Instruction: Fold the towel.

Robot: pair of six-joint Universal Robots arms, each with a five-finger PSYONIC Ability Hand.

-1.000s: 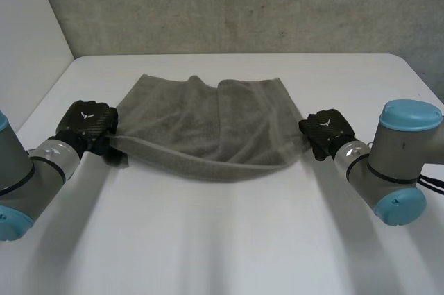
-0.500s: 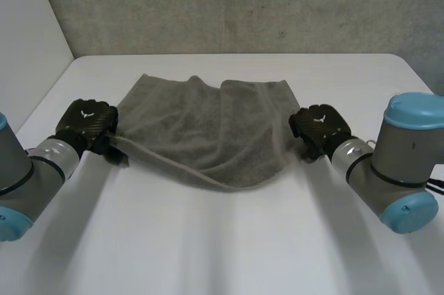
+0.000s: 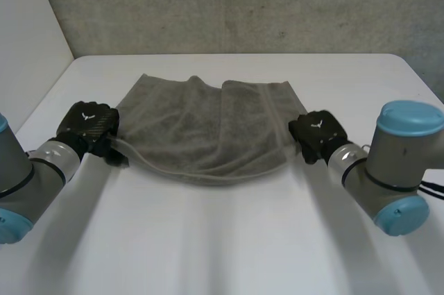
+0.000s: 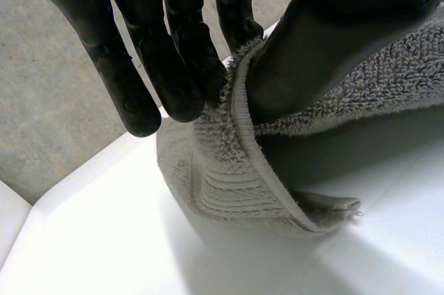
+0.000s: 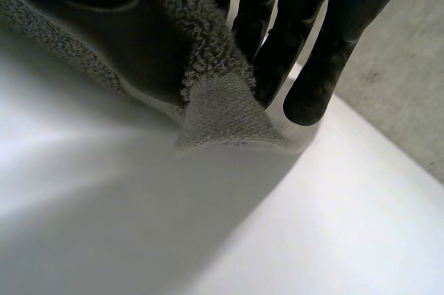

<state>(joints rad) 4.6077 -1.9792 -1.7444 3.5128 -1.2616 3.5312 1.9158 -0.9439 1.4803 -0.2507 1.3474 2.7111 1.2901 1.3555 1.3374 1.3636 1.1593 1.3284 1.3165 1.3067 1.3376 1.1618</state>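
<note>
A grey towel [image 3: 205, 128] is held above the white table [image 3: 222, 239], its near edge sagging between my hands and its far part resting on the table. My left hand [image 3: 88, 125] is shut on the towel's near left corner [image 4: 243, 163], pinching it between thumb [image 4: 312, 52] and fingers [image 4: 173, 66]. My right hand [image 3: 317, 134] is shut on the near right corner [image 5: 215, 107], the cloth nipped between its thumb [image 5: 132, 38] and fingers [image 5: 312, 45].
A concrete wall [image 3: 236, 3] rises behind the table's far edge. Bare white tabletop spreads in front of the towel toward me and out to both sides.
My right hand has moved inward toward the left and the towel's near edge sags lower in a deeper curve. The left hand has barely moved.
</note>
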